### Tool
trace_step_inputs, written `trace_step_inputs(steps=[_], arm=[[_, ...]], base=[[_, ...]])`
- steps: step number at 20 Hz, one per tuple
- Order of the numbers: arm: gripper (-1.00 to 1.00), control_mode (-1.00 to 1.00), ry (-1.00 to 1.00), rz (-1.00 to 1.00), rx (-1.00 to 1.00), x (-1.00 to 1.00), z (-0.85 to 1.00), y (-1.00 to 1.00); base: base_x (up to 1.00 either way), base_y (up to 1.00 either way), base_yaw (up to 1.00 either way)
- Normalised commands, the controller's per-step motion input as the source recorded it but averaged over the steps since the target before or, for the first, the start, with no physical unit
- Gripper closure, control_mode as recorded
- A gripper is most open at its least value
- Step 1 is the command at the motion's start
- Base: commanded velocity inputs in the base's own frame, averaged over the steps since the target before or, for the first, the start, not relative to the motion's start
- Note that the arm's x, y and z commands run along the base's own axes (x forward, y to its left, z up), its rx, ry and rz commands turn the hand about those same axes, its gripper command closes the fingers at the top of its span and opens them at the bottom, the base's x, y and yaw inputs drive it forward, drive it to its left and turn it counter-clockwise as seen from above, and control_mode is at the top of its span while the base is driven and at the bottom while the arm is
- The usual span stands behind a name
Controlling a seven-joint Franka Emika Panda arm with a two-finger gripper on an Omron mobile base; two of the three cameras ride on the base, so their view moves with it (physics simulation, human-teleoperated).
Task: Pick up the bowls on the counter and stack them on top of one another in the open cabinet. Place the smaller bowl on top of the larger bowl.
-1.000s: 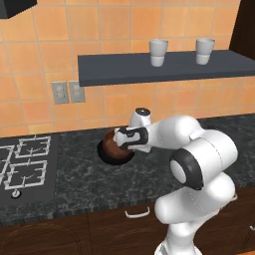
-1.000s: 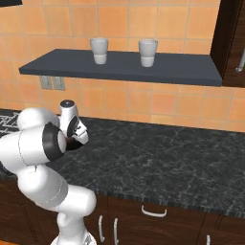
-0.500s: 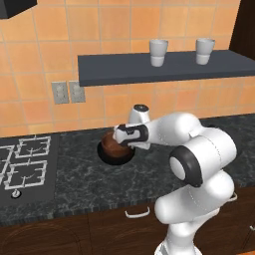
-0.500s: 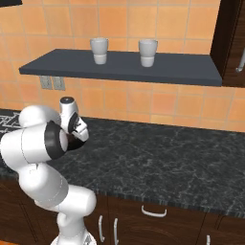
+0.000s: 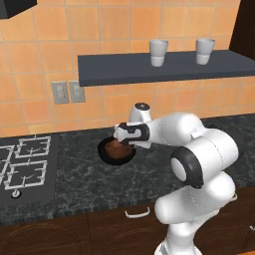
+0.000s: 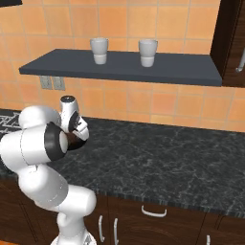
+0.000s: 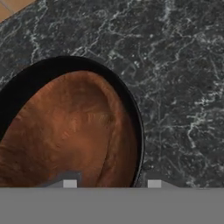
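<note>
On the counter (image 5: 74, 179), beside the stove, the smaller bowl (image 5: 118, 148) now sits nested inside the larger bowl (image 5: 105, 152), and my claw (image 5: 119, 134) has just let go, its jaws parted above the rim. Both bowls look stacked already, though still well below the open cabinet (image 5: 164, 68).

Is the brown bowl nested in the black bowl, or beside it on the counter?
Nested: the brown bowl sits tilted inside the black bowl, whose rim rings it, on the counter.
</note>
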Motion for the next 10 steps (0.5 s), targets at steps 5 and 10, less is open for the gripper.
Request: trace_step_inputs(steps=[5, 10], arm=[[-1.0, -1.0, -0.05, 0.0, 0.04, -0.4, 0.19, -0.44], [-1.0, -1.0, -0.03, 0.0, 0.0, -0.08, -0.09, -0.07]], base=[[0.0, 0.0, 0.0], [0.0, 0.0, 0.0]])
